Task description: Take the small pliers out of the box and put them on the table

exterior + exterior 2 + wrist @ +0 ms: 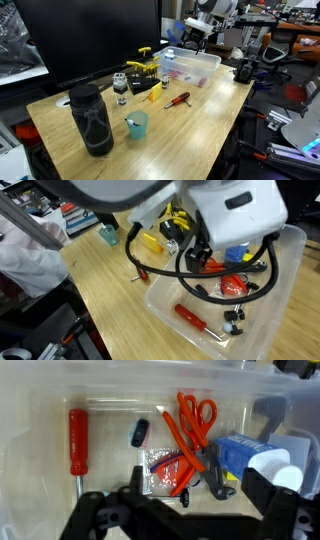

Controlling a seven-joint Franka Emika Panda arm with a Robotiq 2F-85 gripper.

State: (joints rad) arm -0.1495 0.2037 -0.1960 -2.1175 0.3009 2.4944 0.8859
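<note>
The small pliers (185, 442) lie in the clear plastic box (35, 430), red handles toward the far wall and grey tip beside a blue carton (240, 455). My gripper (180, 520) is open and empty, hovering over the box with the pliers' tip end between its fingers' line. In an exterior view the gripper (195, 38) hangs above the box (200, 68) at the far end of the wood-grain table (200, 130). In the close exterior view my arm covers part of the box (165, 315).
The box also holds a red screwdriver (77, 440), red scissors (203, 412), a small bag of red parts (163, 465) and a black clip (140, 432). On the table are a red screwdriver (177, 99), a yellow-handled tool (148, 66), a black cylindrical container (90, 120) and a teal cup (136, 125).
</note>
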